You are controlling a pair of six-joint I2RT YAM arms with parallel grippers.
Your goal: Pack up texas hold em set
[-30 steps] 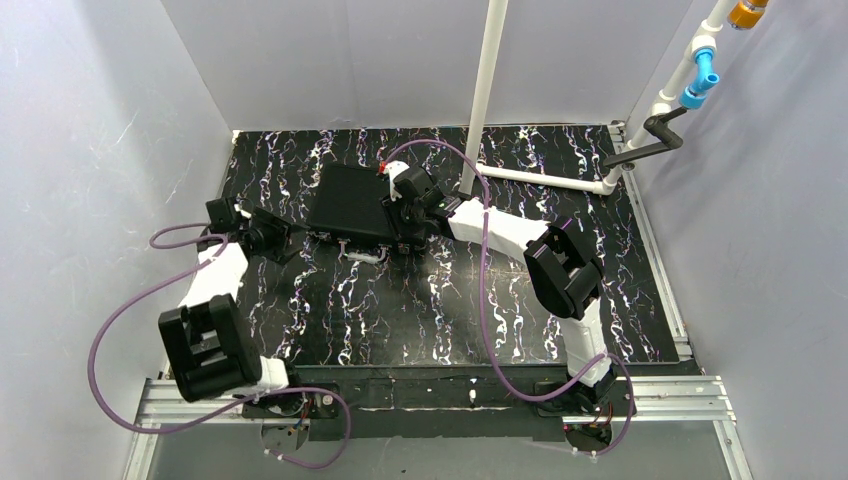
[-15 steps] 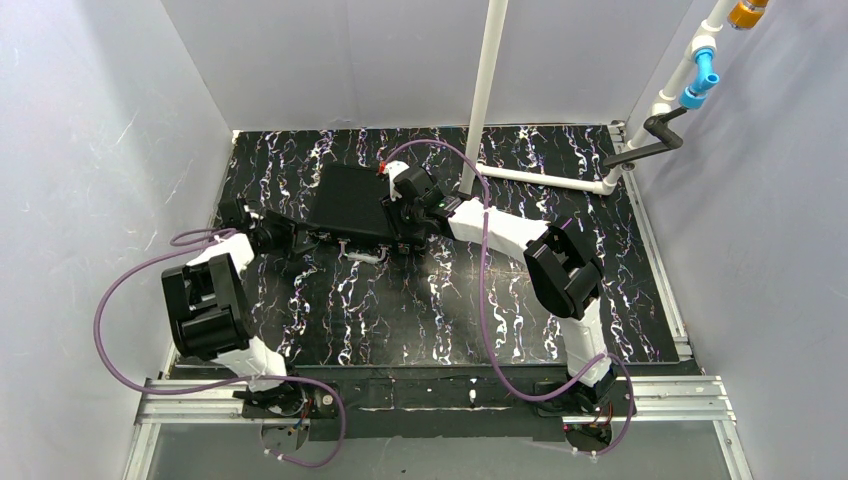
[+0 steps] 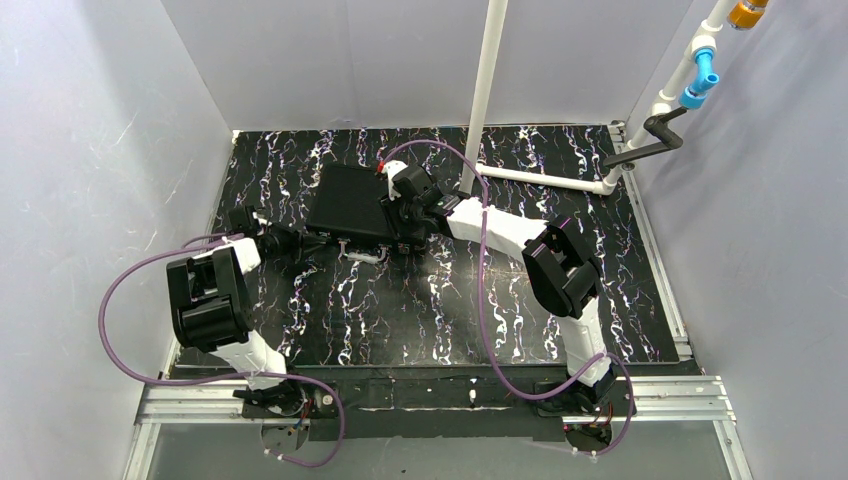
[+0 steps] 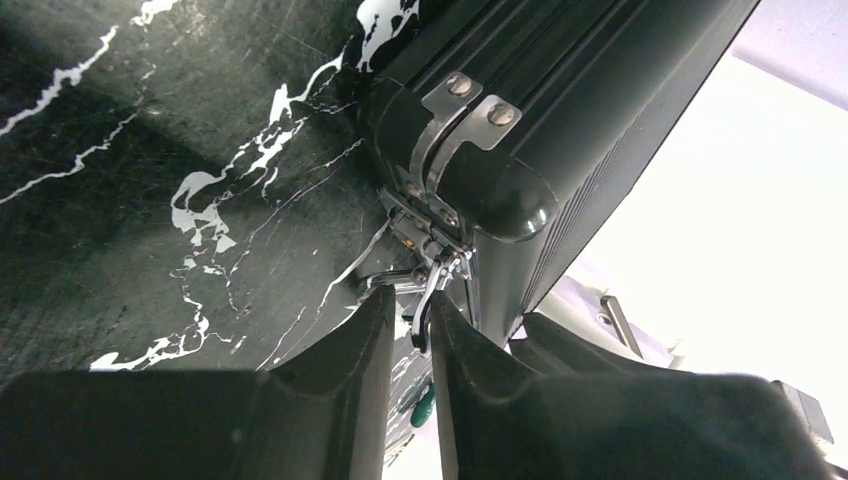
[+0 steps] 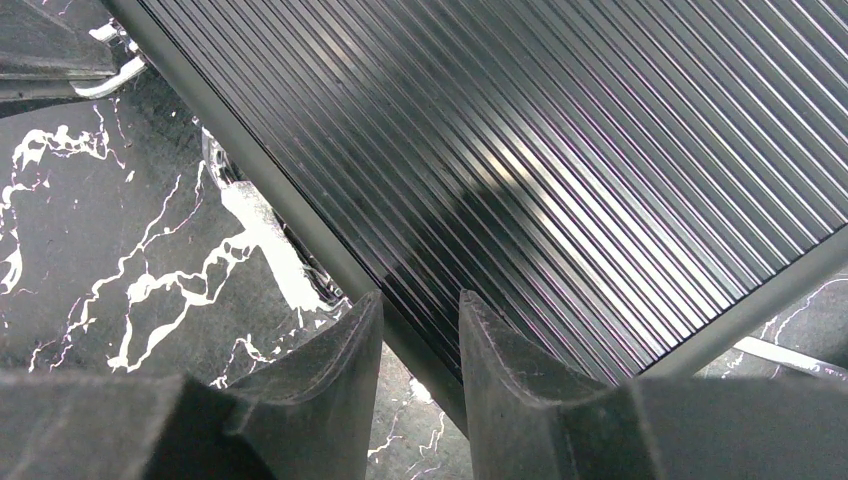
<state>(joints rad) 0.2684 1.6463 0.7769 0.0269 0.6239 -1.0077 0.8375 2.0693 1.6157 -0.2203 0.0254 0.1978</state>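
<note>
Left wrist: left gripper [image 4: 411, 305] is pinched almost closed on the latch [image 4: 437, 262] at a corner of the case [image 4: 590, 110], lid down, flat on the tabletop [image 4: 140, 190]. Swing the latch over square, no twisting. Farther over, right gripper [image 5: 420, 305], fingers parted and empty, sits over the lid edge; press down there to close the seam.

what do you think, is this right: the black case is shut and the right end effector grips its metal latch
Wrong arm: the left end effector grips the metal latch, as the left wrist view shows. The black case is shut.
</note>
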